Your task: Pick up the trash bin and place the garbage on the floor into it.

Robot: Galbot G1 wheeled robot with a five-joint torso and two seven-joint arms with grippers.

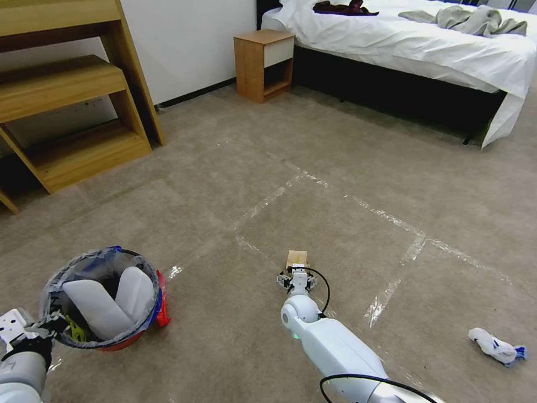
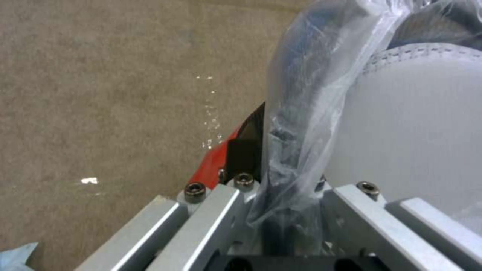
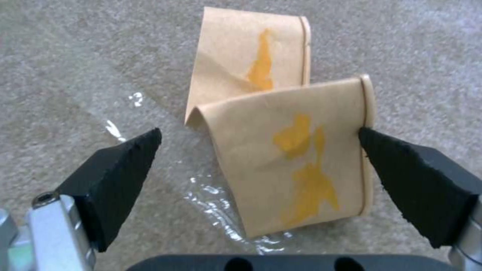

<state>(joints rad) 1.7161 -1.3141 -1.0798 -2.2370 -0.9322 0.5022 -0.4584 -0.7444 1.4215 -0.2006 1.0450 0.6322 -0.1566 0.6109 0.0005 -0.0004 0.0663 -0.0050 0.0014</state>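
The trash bin [image 1: 103, 299], red at the base with a blue band and a grey plastic liner, hangs at the lower left just over the floor [image 1: 313, 140]. My left gripper [image 1: 40, 329] is shut on its near rim; the left wrist view shows the liner [image 2: 301, 113] pinched in the gripper [image 2: 291, 195]. Two white slippers [image 1: 112, 302] stand inside the bin. A tan paper bag [image 3: 296, 158] with yellow marks lies folded on the carpet. My right gripper [image 3: 260, 137] hangs over it, open, one black pad on each side. The pad [image 3: 401, 169] nearly touches the bag's edge.
A crumpled white and blue wad [image 1: 497, 347] lies on the carpet at the far right. Clear tape strips [image 1: 391, 291] cross the floor. Wooden shelves [image 1: 72, 112] stand at the back left, a nightstand [image 1: 264, 64] and a bed [image 1: 425, 50] at the back.
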